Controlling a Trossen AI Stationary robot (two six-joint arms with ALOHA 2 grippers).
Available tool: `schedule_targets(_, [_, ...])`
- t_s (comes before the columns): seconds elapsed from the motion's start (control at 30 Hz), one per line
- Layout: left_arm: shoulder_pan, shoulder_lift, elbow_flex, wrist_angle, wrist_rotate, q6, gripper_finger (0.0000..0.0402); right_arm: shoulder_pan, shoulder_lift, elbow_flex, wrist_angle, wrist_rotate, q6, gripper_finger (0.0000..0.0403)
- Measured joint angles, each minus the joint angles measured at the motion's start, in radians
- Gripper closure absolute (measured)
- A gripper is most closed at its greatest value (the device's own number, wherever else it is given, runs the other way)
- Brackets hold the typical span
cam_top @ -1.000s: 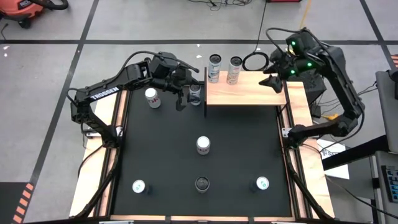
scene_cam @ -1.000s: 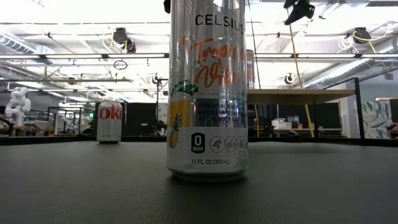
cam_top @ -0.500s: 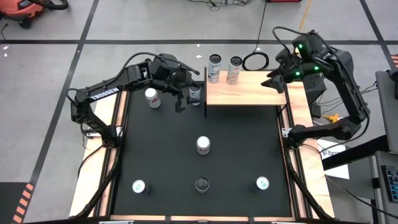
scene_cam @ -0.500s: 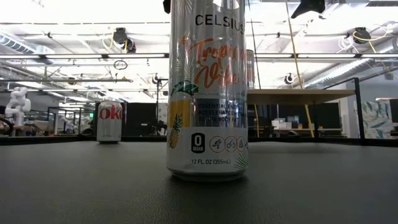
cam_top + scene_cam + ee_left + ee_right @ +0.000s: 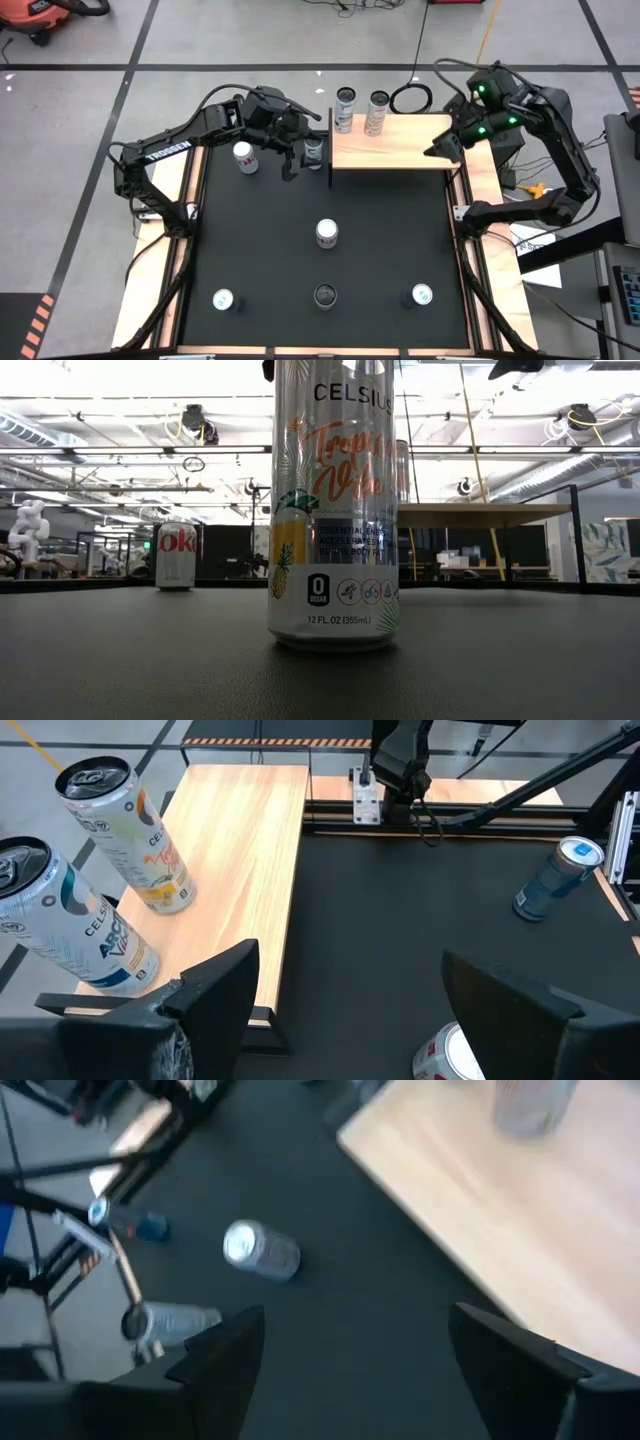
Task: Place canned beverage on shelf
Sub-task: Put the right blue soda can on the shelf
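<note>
The light-wood shelf (image 5: 395, 145) stands at the far right of the black mat, and two cans (image 5: 345, 97) (image 5: 378, 100) stand on its far edge. They also show in the left wrist view (image 5: 130, 830) (image 5: 70, 920). My left gripper (image 5: 300, 150) (image 5: 350, 960) is open beside the shelf's left edge. A can (image 5: 314, 150) (image 5: 455, 1058) stands on the mat below and between its fingers, and no touch shows. My right gripper (image 5: 443, 148) (image 5: 355, 1315) is open and empty, raised over the shelf's right end (image 5: 500, 1210).
A Diet Coke can (image 5: 245, 157) (image 5: 177, 555) stands left of my left gripper. One can (image 5: 327, 233) stands mid-mat. Three more stand near the front edge (image 5: 223, 299) (image 5: 325, 295) (image 5: 422, 295). The middle one fills the low view (image 5: 333, 510). A cable coil (image 5: 410, 97) lies behind the shelf.
My right gripper has moved a little toward the table's front edge, over the shelf's right end, staying open and empty.
</note>
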Motion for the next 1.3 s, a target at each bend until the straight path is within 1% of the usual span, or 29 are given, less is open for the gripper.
schedule_targets(0.17, [0.000,0.000,0.000,0.001,0.000,0.000,0.0084,0.065,-0.034,-0.038,0.003,0.000,0.097,0.0103])
schedule_targets(0.4, [0.000,0.000,0.000,0.008,0.000,0.000,0.0084,0.143,-0.087,-0.163,0.000,-0.003,0.203,0.0103])
schedule_targets(0.57, [0.000,0.000,0.000,0.008,0.000,0.000,0.0084,0.150,-0.088,-0.259,0.013,0.004,0.192,0.0103])
schedule_targets(0.67, [0.000,0.000,0.000,0.008,0.000,0.000,0.0084,0.149,-0.086,-0.319,0.038,0.022,0.218,0.0103])
schedule_targets(0.7, [0.000,0.000,0.000,0.008,0.000,0.000,0.0084,0.150,-0.083,-0.331,0.037,0.018,0.225,0.0103])
schedule_targets(0.8, [0.000,0.000,0.000,0.008,0.000,0.000,0.0084,0.166,-0.080,-0.349,0.016,-0.046,0.221,0.0103])
schedule_targets(0.93, [0.000,0.000,0.000,0.008,0.000,-0.001,0.0084,0.240,-0.090,-0.350,0.016,-0.051,0.248,0.0103])
schedule_targets(0.97, [0.000,0.000,0.000,0.008,0.000,-0.001,0.0084,0.264,-0.095,-0.350,0.020,-0.041,0.264,0.0103])
schedule_targets(1.3, [0.000,0.000,0.000,0.007,0.000,-0.008,0.0084,0.573,-0.136,-0.350,0.029,0.209,0.485,0.0103])
